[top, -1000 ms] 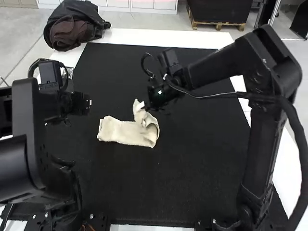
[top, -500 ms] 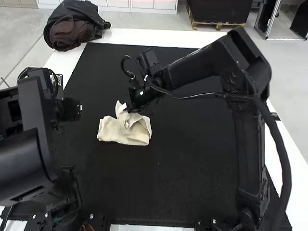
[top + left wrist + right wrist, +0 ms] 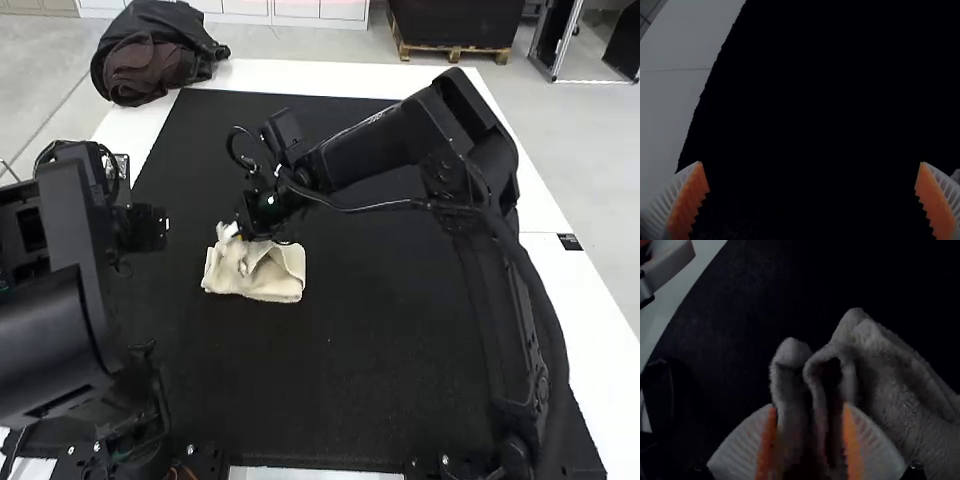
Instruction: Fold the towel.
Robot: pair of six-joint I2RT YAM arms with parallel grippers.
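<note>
The towel (image 3: 280, 278) lies on the black mat (image 3: 370, 370) that covers most of the white worktop (image 3: 330, 75), left of the middle and between the two arms. It is doubled over and rather uneven: its right side makes a rounded fold, and on its left part the cloth is bunched and raised toward the far side. The right gripper (image 3: 238, 232) reaches across from the right and is at this raised part, low over the mat. In its wrist view, the jaws of the right gripper (image 3: 809, 405) are opening around a looped fold of the towel, while the wider part spreads beside them. The left gripper (image 3: 158, 228) is to the left of the towel, apart from it. Its jaws are spread wide, with nothing between them.
</note>
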